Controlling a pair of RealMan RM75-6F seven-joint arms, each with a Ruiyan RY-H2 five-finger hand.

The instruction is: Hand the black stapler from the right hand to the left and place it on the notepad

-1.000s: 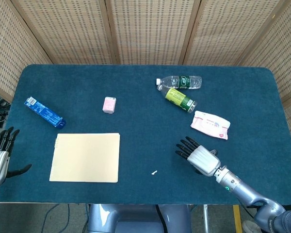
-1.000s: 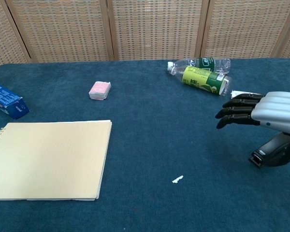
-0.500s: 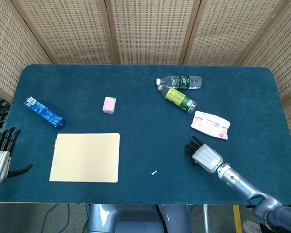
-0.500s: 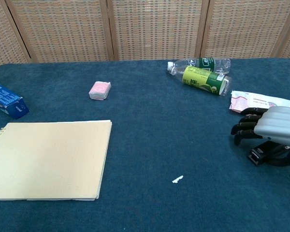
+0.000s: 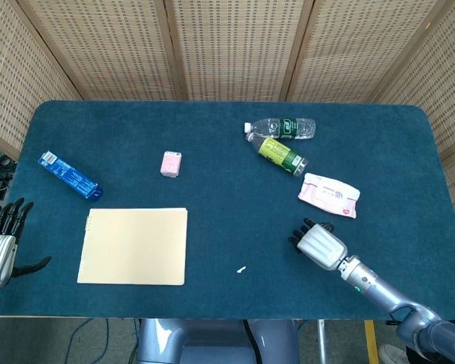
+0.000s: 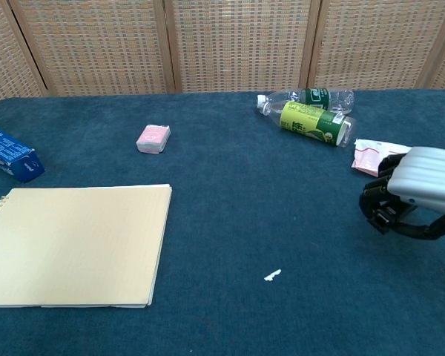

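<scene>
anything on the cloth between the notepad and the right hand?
Only a small white scrap, seen in both views. The rest between the notepad and the right hand is bare blue cloth.

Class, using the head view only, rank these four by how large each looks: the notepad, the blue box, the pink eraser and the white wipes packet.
1. notepad, clearly largest.
2. and 3. blue box and wipes packet: they look about alike, so I will not rank them.
4. pink eraser, smallest.
</scene>
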